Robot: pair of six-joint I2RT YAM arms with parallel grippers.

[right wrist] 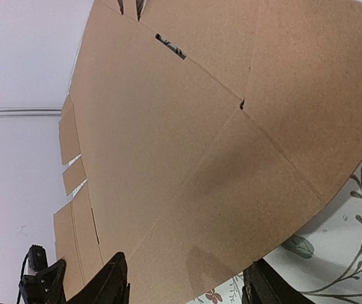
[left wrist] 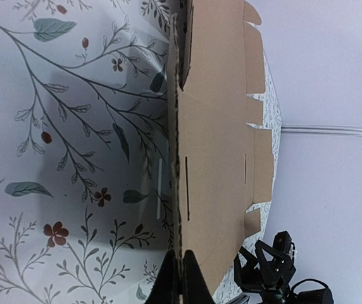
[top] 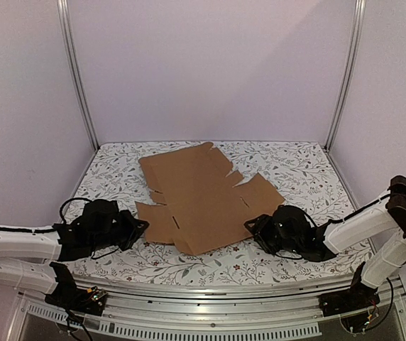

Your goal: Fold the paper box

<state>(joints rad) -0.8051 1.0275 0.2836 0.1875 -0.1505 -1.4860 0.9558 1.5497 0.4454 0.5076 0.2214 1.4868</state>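
Observation:
The paper box (top: 199, 195) is a flat brown die-cut cardboard sheet with flaps and slots, lying in the middle of the floral cloth. My left gripper (top: 140, 229) is at the sheet's near left edge. In the left wrist view its fingers (left wrist: 181, 282) are closed on the edge of the sheet (left wrist: 219, 145), which is lifted slightly off the cloth there. My right gripper (top: 251, 226) is at the sheet's near right edge. In the right wrist view its fingers (right wrist: 187, 288) are spread wide open, with the sheet (right wrist: 193, 126) between and beyond them, and nothing gripped.
A floral tablecloth (top: 288, 167) covers the table. Aluminium posts (top: 79, 78) (top: 345, 78) and white walls enclose the back and sides. A metal rail (top: 210, 291) runs along the near edge. A cable (top: 72, 206) loops by the left arm.

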